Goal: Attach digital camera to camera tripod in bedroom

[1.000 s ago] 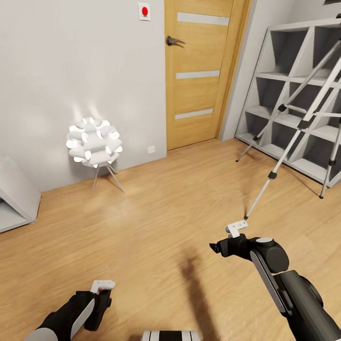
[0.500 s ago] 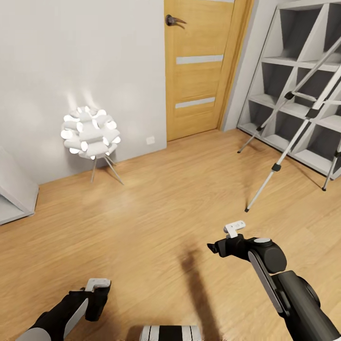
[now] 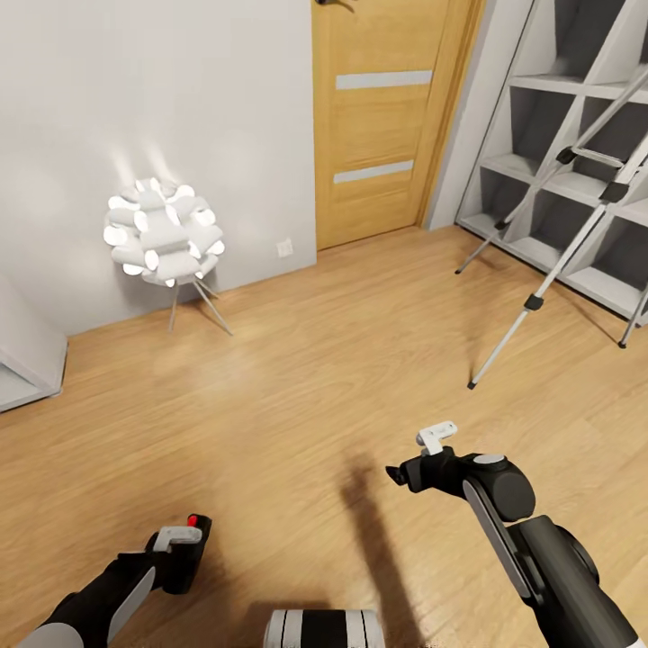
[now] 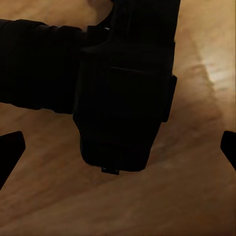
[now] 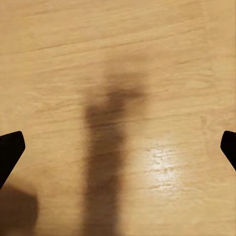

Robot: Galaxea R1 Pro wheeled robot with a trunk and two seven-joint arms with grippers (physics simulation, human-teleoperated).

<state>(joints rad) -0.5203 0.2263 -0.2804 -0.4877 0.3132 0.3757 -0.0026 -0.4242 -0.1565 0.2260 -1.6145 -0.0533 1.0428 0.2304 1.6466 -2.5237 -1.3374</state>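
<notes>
Left pincer (image 3: 184, 540) clamped on small matte-black boxy camera (image 4: 125, 98), low near-left. Right pincer (image 3: 400, 474) apart, empty. Silver-legged tripod with black joints (image 3: 562, 247) far right by white cubby shelving (image 3: 540, 85). Risk: arm or base clips a splayed leg on approach, topples it.

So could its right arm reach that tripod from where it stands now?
Probably not yet. The right gripper hangs open over bare wood floor, and the camera tripod stands well beyond it by the white shelving. Nothing blocks the way; the robot likely has to roll closer.
</notes>
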